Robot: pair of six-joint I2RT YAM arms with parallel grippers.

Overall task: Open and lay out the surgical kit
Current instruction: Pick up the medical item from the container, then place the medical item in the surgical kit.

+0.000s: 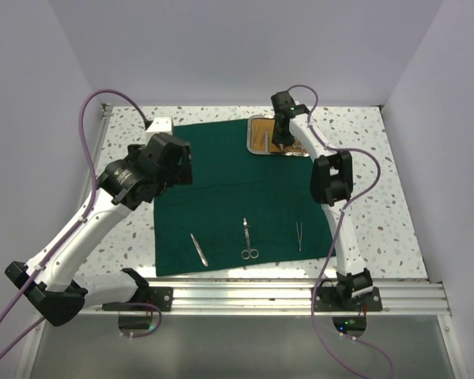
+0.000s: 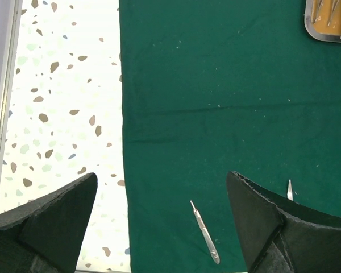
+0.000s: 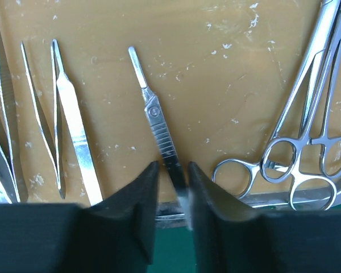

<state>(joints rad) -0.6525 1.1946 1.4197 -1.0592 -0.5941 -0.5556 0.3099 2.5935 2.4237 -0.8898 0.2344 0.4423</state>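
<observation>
The dark green cloth (image 1: 237, 189) lies spread flat on the table. On its near part lie a scalpel handle (image 1: 198, 249), scissors (image 1: 247, 239) and tweezers (image 1: 299, 235). The steel tray (image 1: 249, 136) stands at the cloth's back edge. My right gripper (image 1: 278, 144) is down in the tray. In the right wrist view its jaws (image 3: 173, 166) are narrowly open and straddle the near end of a second scalpel handle (image 3: 153, 114) on the tan lining (image 3: 216, 74). My left gripper (image 1: 174, 162) hovers wide open and empty (image 2: 162, 176) over the cloth's left edge.
Still in the tray are tweezers (image 3: 74, 119), more thin instruments at the left, and ring-handled forceps (image 3: 307, 114) at the right. White speckled tabletop (image 2: 62, 114) lies left of the cloth. Walls close the table at back and sides.
</observation>
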